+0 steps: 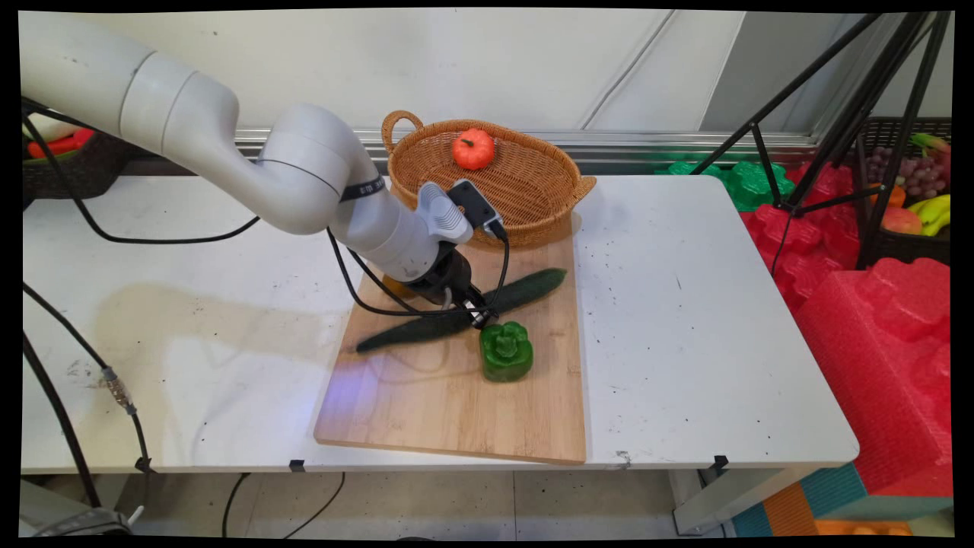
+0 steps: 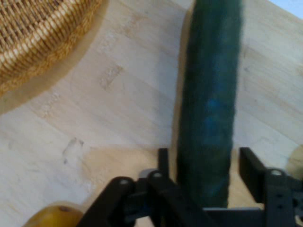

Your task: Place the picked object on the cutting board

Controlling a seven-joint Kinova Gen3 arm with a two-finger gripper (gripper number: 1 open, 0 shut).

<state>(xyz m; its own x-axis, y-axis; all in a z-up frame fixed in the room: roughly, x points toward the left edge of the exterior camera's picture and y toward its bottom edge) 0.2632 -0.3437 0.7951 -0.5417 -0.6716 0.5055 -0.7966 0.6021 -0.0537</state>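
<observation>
At the centre of the frame our claw (image 1: pixel 478 316) stands apart around the cucumber (image 1: pixel 464 310), which lies on the cutting board (image 1: pixel 456 411) beside the green pepper (image 1: pixel 506 352). We judge it stiff, smooth, perhaps slippery; mid-length seems best.

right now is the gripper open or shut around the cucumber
Open: in the hand view the gripper has one finger on each side of the cucumber, with a gap at the right finger.

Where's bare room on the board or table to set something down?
Free: the board's near half, below the pepper; the table right of the board. Crowded: the board's far half, with the cucumber, gripper and basket.
</observation>
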